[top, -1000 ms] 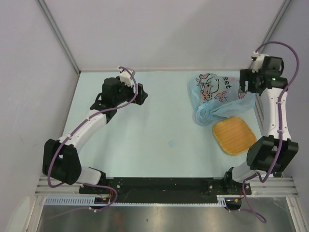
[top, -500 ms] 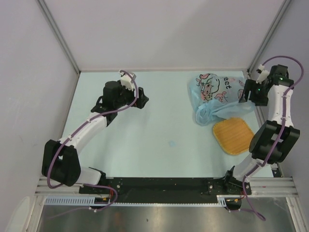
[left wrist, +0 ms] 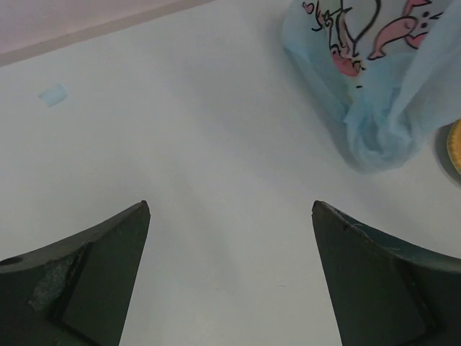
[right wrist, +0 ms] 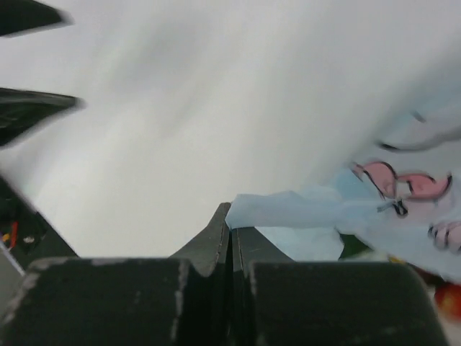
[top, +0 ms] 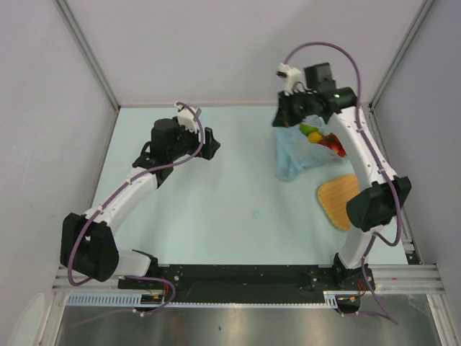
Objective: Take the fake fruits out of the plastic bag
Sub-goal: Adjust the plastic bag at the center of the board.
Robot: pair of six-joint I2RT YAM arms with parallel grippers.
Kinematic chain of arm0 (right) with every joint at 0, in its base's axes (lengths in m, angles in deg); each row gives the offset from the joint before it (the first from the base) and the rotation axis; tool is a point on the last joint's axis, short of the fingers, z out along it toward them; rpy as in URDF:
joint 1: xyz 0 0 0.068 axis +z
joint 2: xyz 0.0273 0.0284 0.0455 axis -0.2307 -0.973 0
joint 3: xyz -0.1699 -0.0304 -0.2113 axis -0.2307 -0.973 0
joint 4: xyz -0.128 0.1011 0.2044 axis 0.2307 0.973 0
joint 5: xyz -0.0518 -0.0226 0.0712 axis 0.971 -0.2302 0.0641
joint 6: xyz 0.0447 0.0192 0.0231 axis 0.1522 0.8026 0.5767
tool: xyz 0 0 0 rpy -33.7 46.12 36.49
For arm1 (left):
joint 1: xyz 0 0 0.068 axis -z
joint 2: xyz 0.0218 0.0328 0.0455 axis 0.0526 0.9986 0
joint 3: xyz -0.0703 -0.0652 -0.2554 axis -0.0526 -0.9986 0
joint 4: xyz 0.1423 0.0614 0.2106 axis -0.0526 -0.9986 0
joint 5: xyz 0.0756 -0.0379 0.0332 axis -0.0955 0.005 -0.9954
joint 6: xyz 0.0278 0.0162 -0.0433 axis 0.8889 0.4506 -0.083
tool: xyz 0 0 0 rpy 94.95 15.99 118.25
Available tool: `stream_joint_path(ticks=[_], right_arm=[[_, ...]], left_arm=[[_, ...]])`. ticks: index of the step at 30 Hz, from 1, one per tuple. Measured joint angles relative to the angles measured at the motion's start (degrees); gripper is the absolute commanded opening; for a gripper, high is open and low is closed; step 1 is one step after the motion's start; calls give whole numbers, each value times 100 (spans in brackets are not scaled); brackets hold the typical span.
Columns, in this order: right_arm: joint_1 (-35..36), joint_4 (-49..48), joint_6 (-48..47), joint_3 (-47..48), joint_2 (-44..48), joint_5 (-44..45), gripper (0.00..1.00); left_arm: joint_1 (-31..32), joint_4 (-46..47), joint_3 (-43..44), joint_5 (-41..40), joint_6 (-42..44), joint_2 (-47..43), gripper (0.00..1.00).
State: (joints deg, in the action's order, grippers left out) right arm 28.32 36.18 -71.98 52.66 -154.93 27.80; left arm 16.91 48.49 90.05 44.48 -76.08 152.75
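Observation:
My right gripper [top: 287,120] is shut on a fold of the light-blue plastic bag [top: 288,155], which hangs stretched below it near the back wall. In the right wrist view the jaws [right wrist: 230,216] stand pressed together with the bag's edge [right wrist: 288,209] pinched at their tips. A cluster of fake fruits [top: 320,138], green, yellow and red, shows inside the open bag. My left gripper [top: 210,143] stands open over bare table at the back left, its fingers [left wrist: 94,267] wide apart, the printed bag [left wrist: 374,72] ahead of it.
An orange woven square tray [top: 337,198] lies in front of the bag, partly covered by my right arm. The right arm arches over the bag from the right. Enclosure walls stand close behind and to the right of the bag.
The right arm swung left from the bag's right end, and its gripper shut on the bag and raised it. The bag drew up and narrowed, and the fruits came into sight. Left arm unchanged.

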Motion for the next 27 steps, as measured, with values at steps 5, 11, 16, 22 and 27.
stream_joint_path(ticks=[5,11,16,22,27], right_arm=[[1386,-179,22,1954,-1182,-402,0],[2179,-660,214,3563,-2745,-551,88],[2157,-555,234,3491,-3104,-446,100],[1591,-385,76,1882,-1781,-575,100],[1137,-348,-116,-151,278,-149,93]], left_arm=[[-291,-238,492,-267,79,-57,100],[-1226,-282,785,-566,101,-317,100],[-1311,-415,761,-131,313,-562,100],[-1292,-999,758,1073,1152,-660,100],[-1169,-1628,931,1998,1543,-422,100]])
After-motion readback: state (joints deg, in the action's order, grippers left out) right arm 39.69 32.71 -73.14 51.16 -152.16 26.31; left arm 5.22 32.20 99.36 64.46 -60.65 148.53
